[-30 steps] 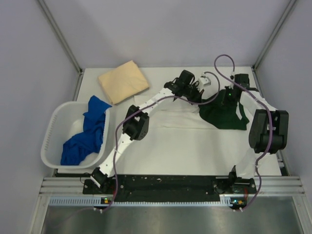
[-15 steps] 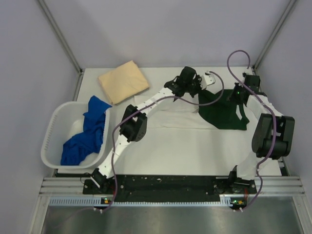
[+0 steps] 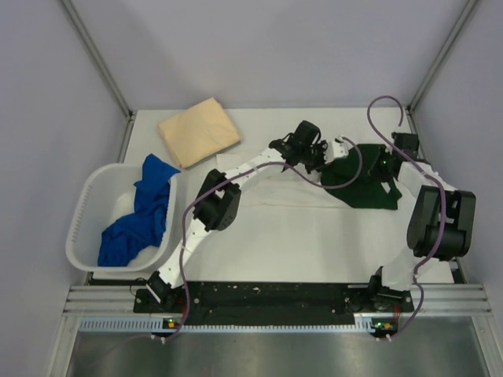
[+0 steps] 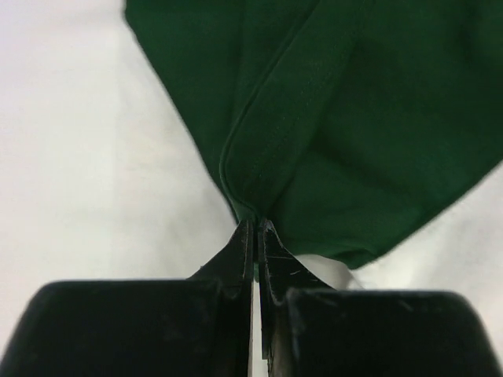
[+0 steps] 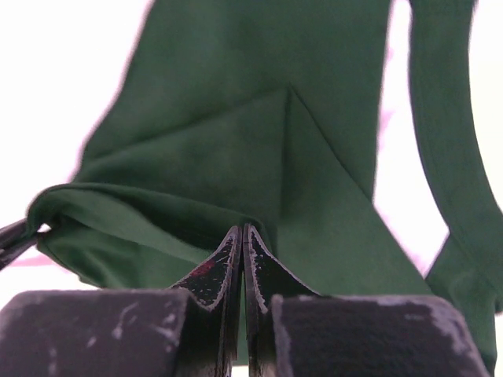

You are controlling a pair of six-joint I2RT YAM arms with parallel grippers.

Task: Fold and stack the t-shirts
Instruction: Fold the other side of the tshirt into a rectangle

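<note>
A white t-shirt with a dark green t-shirt partly over it lies spread over the table. The green t-shirt lies at the back right. My left gripper is shut on that t-shirt's folded hem, with green cloth fanning out ahead of the tips. My right gripper is shut on another fold of the same t-shirt, just right of the left one. A tan t-shirt lies folded at the back left. Blue t-shirts sit heaped in the basket.
The white plastic basket stands at the left edge of the table, with blue cloth hanging over its far rim. Grey enclosure walls stand close on both sides. The right arm's upper link hangs over the table's right edge.
Both grippers kept their hold on the green t-shirt. The left one stayed about where it was. The right one swung to the back right, then came nearer, with the green cloth between them.
</note>
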